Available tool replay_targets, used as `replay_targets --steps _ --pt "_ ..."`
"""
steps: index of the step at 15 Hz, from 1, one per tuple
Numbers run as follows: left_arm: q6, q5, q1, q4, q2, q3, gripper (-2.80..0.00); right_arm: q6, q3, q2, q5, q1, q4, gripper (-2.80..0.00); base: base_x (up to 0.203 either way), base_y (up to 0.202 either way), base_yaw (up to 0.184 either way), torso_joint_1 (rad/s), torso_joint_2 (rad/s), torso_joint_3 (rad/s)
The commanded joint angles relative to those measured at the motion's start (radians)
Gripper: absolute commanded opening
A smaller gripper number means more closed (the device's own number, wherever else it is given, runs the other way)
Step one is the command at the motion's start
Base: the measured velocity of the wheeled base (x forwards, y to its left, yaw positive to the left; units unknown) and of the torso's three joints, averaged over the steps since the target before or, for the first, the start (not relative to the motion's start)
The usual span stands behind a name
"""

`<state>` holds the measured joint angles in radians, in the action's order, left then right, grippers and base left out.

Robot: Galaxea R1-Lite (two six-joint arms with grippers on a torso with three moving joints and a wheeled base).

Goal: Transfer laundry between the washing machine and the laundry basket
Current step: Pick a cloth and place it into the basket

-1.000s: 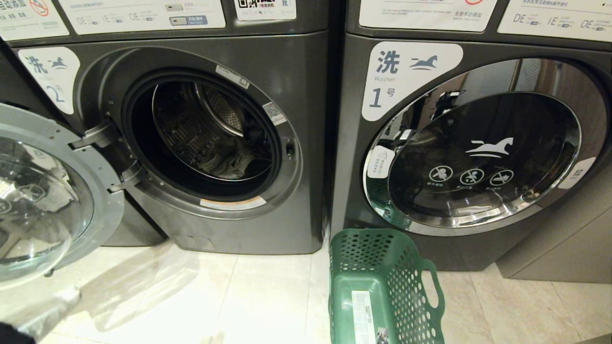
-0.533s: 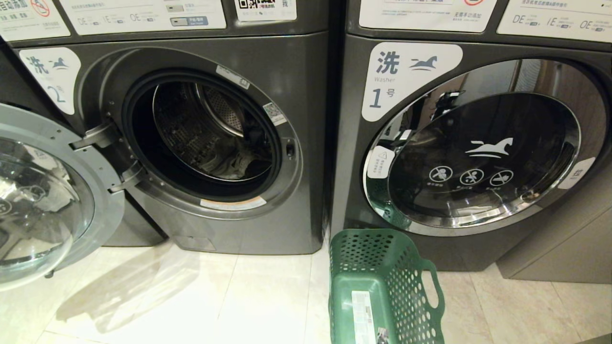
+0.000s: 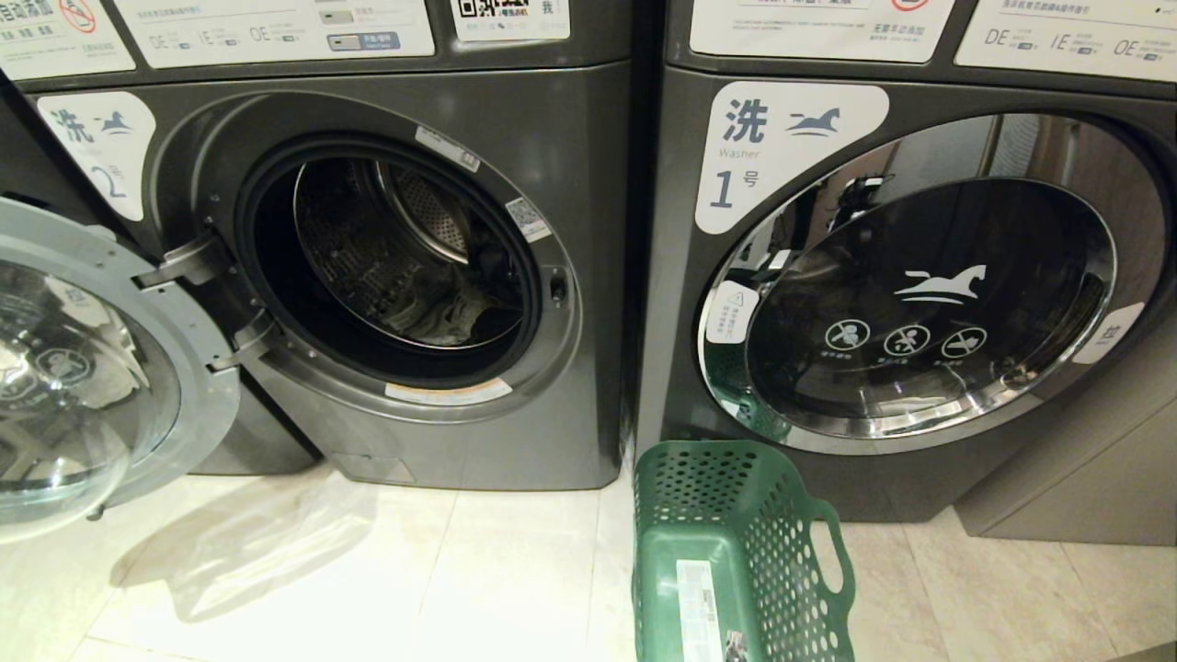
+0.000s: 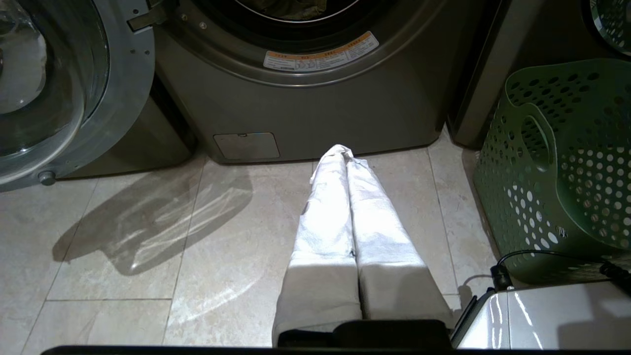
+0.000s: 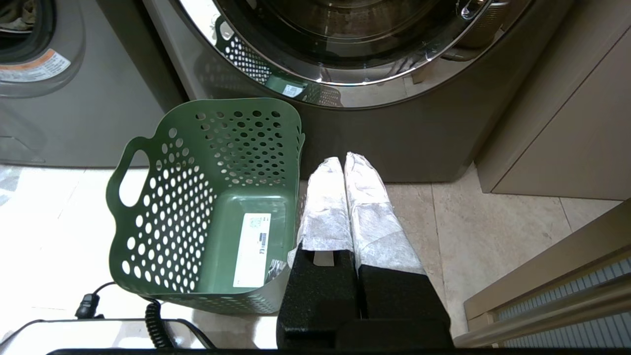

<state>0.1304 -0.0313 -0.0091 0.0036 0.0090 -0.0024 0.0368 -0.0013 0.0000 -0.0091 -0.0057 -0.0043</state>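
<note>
A: Progress so far?

B: Looks finished, or barely begun. Grey and pale laundry (image 3: 439, 317) heaped inside the drum of the dark grey front-loading washing machine (image 3: 414, 276), round glass door (image 3: 83, 368) swung wide. Green holed plastic laundry basket (image 5: 207, 197) bare inside.

A: Grippers?

B: Left gripper (image 4: 340, 153) pressed shut, holding nothing, low over the tiles, drum up ahead of it. Right gripper (image 5: 342, 160) likewise closed, empty, basket just beside it.

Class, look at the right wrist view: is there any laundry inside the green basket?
No: the laundry basket shows only its bare green floor and a white sticker inside.
</note>
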Motion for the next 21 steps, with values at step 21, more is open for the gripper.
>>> replay_targets --steps 21 --pt "-0.089 0.024 0.000 -0.001 -0.007 0.002 -2.80 -0.005 0.001 0.002 0.001 0.000 0.000 -2.80 0.000 0.000 0.000 0.000 0.00 0.000"
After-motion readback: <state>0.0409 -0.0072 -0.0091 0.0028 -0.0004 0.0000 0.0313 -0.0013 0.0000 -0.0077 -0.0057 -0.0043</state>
